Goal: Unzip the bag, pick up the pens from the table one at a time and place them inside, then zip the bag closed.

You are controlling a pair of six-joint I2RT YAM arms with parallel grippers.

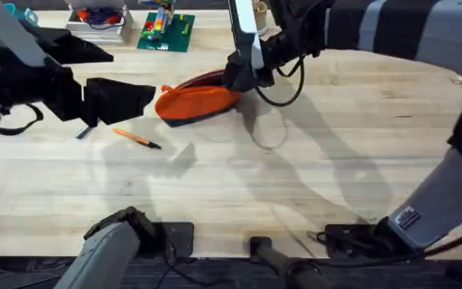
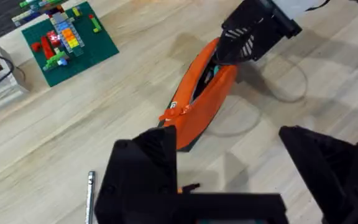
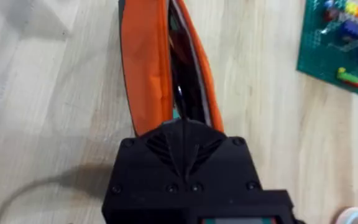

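Pouch open at the far end, orange pen waiting on the surface

The right tool point(image 1: 237, 79) is closed at the end of the orange pencil pouch point(image 1: 197, 103), whose zipper gapes open. The left tool point(image 1: 139, 95) hovers with fingers apart high above the orange pen point(image 1: 137, 139) lying near the pouch. My read: come down square over the pen's middle, close gently, keep the pouch mouth steady.

A light plank tabletop point(image 1: 311, 160) is being lit from above, and soft shadows are being cast across it. A green brick baseplate point(image 1: 167, 32) and a white tray point(image 1: 99, 24) are being kept at its far edge.
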